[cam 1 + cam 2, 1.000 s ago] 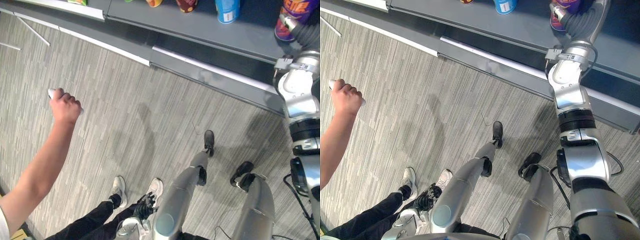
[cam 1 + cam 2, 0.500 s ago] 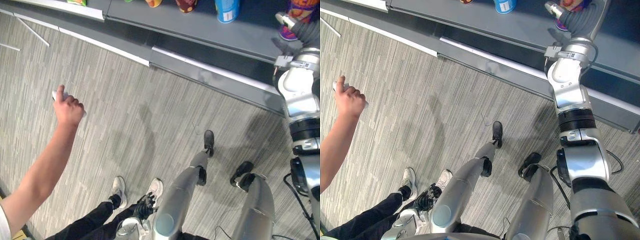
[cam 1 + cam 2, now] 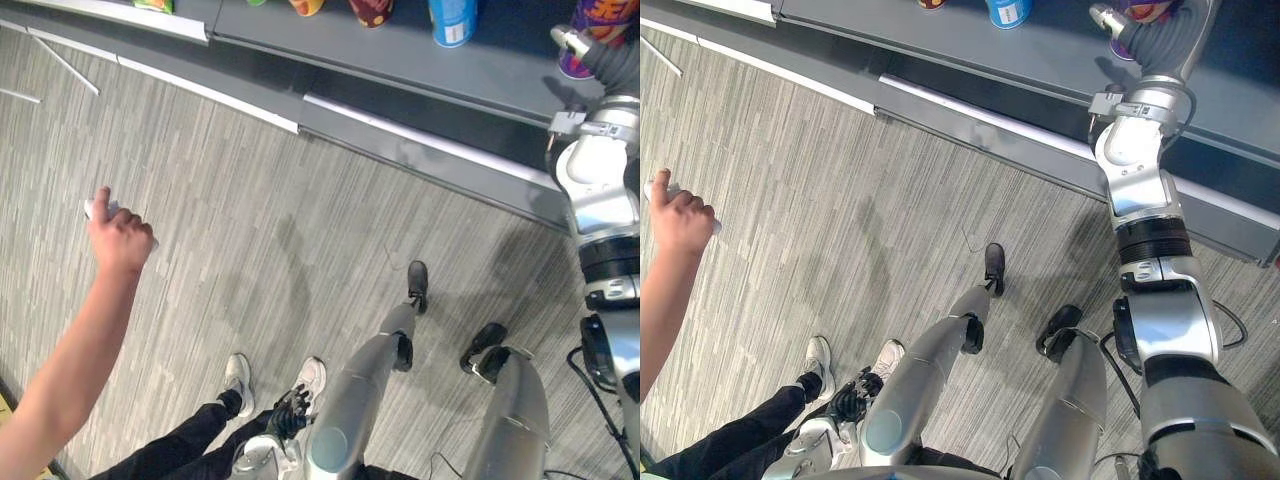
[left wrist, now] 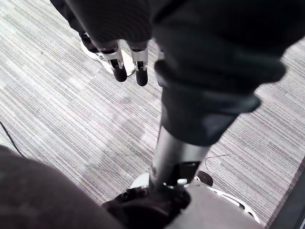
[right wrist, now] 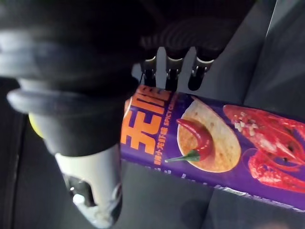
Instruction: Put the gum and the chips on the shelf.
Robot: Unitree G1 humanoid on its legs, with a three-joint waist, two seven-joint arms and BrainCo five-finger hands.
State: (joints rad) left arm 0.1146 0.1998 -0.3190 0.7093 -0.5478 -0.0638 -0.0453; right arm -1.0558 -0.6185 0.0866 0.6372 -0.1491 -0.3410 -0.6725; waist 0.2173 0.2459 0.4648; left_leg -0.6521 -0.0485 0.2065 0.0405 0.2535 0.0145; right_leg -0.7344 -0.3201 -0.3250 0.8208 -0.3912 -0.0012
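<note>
- The right hand [image 5: 170,71] has let go of the chips can [image 5: 214,143]: its fingers [image 5: 197,76] and thumb are spread open around the purple can, with the thumb [image 5: 90,176] clear of it.
- In the left eye view, the chips can has its base on the grey shelf [image 3: 400,50], and its upper part is cut off at the picture's edge.
- One blue can [image 3: 453,22] stands on the shelf near the chips can, on its left.
- Farther from the chips can the same way are one dark-red spotted cup [image 3: 371,10] and one orange thing [image 3: 308,5], both cut off and hard to make out.
- Nothing stands between the blue can and the chips can.
- The left hand [image 4: 117,62] hangs with slack, straight fingers and holds nothing. It is well apart from the chips can, low over the grey floor [image 3: 250,180].
- Two white shoes [image 3: 237,375] of a person stand just beside the left hand.
- One person's hand [image 3: 122,240] is raised over the floor, well apart from the chips can. It is closed on a small white thing [image 3: 93,209] that is too small to identify.
</note>
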